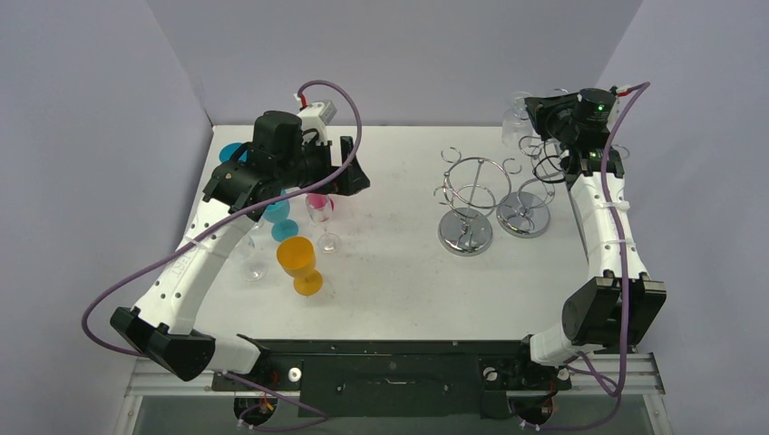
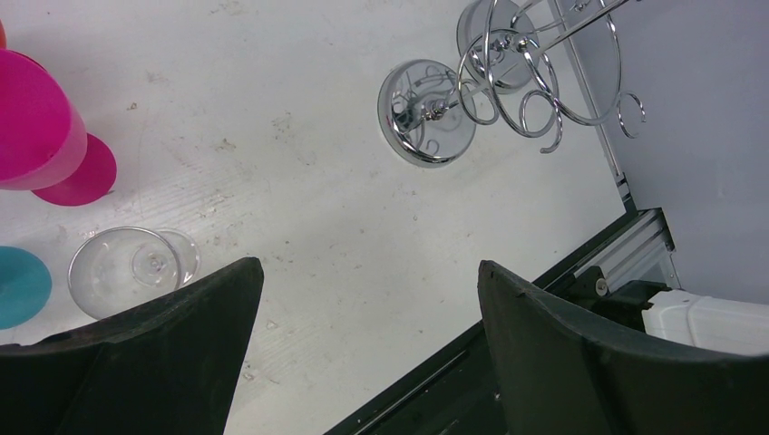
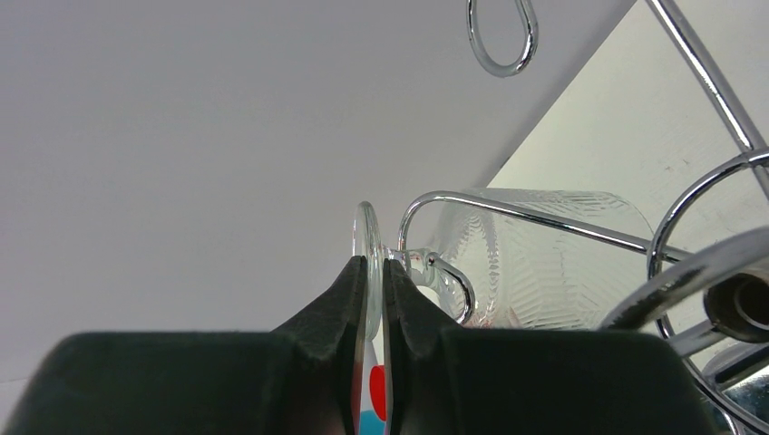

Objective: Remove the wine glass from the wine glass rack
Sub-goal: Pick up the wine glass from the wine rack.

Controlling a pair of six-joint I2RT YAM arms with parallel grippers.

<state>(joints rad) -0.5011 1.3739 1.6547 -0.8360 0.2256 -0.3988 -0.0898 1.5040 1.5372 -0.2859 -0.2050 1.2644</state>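
Note:
A clear ribbed wine glass (image 3: 535, 263) hangs upside down from a chrome arm of the wine glass rack (image 3: 508, 210). My right gripper (image 3: 374, 267) is shut on the thin edge of the glass's round foot (image 3: 365, 231). From above, this glass (image 1: 515, 113) and the right gripper (image 1: 537, 116) are at the table's far right corner, over the right-hand rack (image 1: 524, 214). My left gripper (image 1: 354, 168) hovers open at the back left with nothing between its fingers (image 2: 218, 308).
A second chrome rack (image 1: 465, 232) stands left of the first. On the left are an orange glass (image 1: 299, 258), a pink glass (image 1: 319, 210), a teal glass (image 1: 277, 213) and a clear glass (image 1: 254, 263). Walls close in behind and to the right.

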